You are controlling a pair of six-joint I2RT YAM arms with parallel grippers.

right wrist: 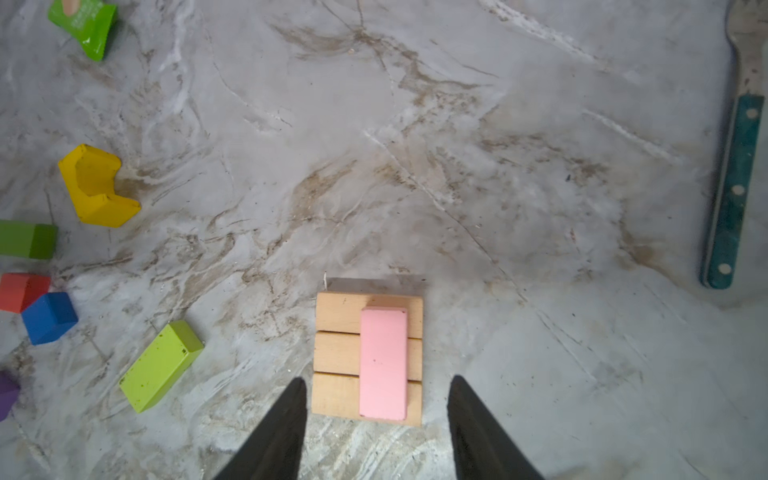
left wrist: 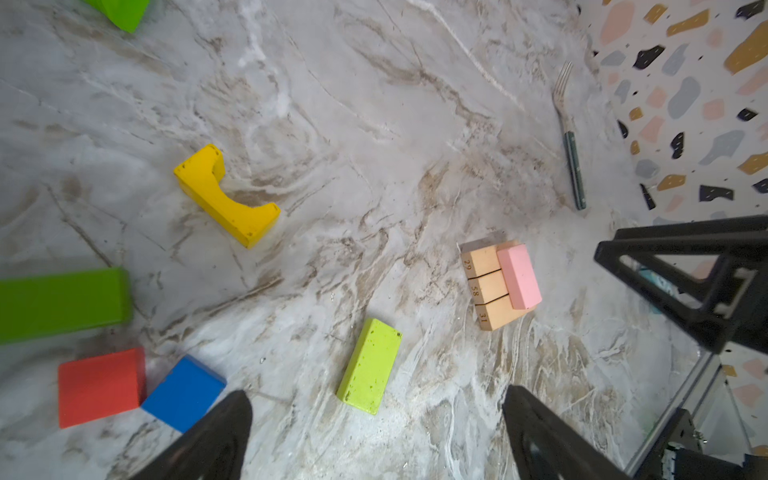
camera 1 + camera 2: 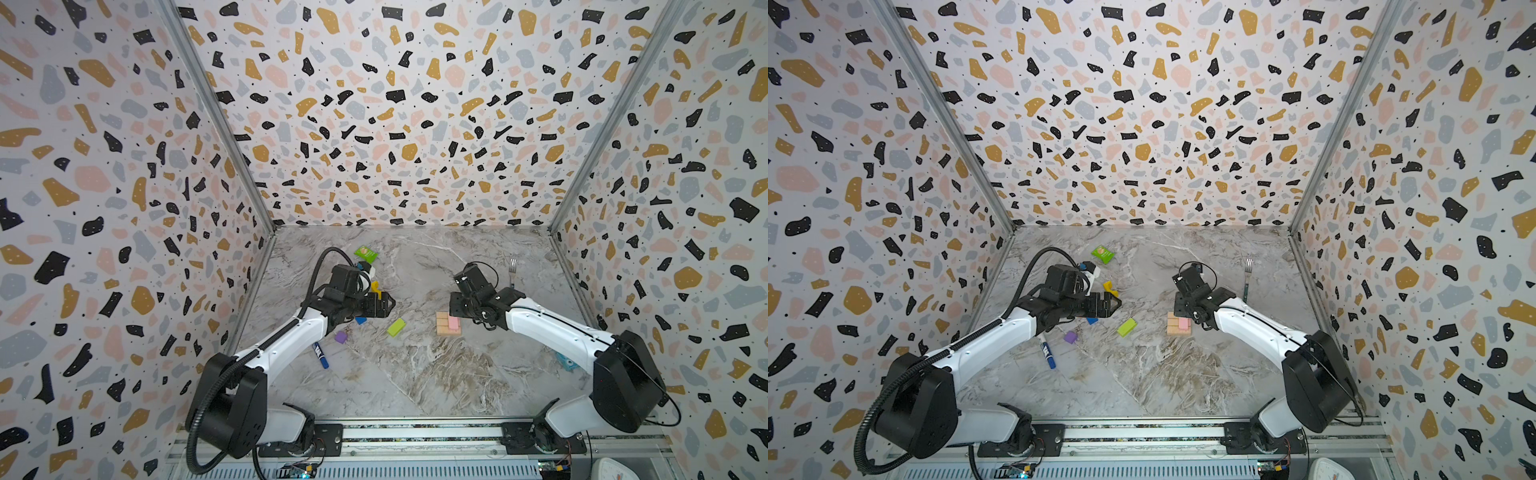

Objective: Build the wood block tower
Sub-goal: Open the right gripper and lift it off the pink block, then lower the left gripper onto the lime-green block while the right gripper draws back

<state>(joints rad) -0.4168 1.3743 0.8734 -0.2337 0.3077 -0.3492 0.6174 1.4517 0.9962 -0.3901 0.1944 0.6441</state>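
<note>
- Right wrist view puts my right gripper [image 1: 378, 379] low over the near end of the tower [image 3: 444, 328], jaws parted a moderate way, one on each side of the stack. They grip nothing.
- So far the tower is three tan wooden bars [image 1: 336, 353] laid flat and touching, which makes a broad base. A pink wooden bar [image 1: 383, 361] lies across all three.
- The pink bar sits toward one side of the base rather than in the middle. I judge this leaves room for a second bar beside it in the same layer.
- A lime-green wooden bar [image 2: 370, 365] lies flat on the grey marble tabletop [image 2: 374, 124], near the tower but apart from it.
- My left gripper [image 2: 378, 390] hovers over the lime-green bar, jaws spread wide and empty. That suits taking the bar across its narrow width, likely my next pick.
- The yellow notched wooden arch [image 2: 226, 199], dark green wooden bar [image 1: 27, 240] and purple wooden cube [image 1: 6, 392] wait loose on my left arm's side. So do the red wooden cube [image 2: 99, 386] and blue wooden cube [image 2: 183, 392], which seem to touch at a corner.
- A flat green packet [image 1: 85, 25], a metal fork with a teal handle [image 1: 735, 178] and a blue-capped marker pen [image 3: 320, 355] lie clear of the stack. They are not part of the build.
</note>
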